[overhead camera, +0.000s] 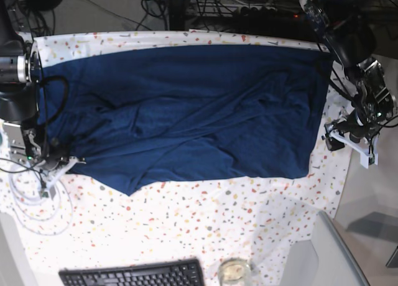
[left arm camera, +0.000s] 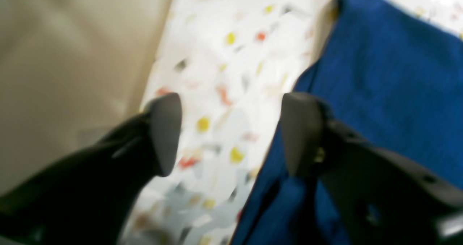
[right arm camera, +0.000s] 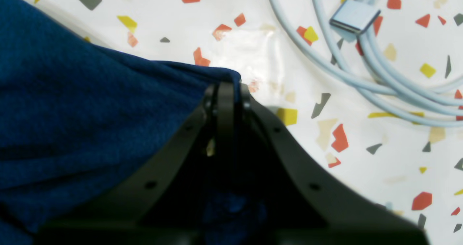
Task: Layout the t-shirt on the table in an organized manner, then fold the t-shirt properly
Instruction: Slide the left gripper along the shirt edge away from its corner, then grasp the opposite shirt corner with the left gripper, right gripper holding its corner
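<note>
The t-shirt (overhead camera: 186, 112) lies spread across the far half of the table (overhead camera: 205, 217), wide from left to right and creased, with diagonal folds running through its middle. Its near edge is uneven and dips to a point at the near left.

At the shirt's left edge the right gripper (right arm camera: 226, 89) has its jaws pressed together on a corner of the blue fabric, which is pinched between them and pulled to a peak in the right wrist view. Just beside it on the speckled cloth lies a coil of pale cable (right arm camera: 379, 75) with a small square plug.

At the shirt's right edge the left gripper (left arm camera: 231, 133) stands spread wide with nothing between its fingers (left arm camera: 166, 133); one is over bare tablecloth, the other over the shirt's edge.

At the near edge sit a black keyboard (overhead camera: 134, 275) and a glass (overhead camera: 234, 271).
</note>
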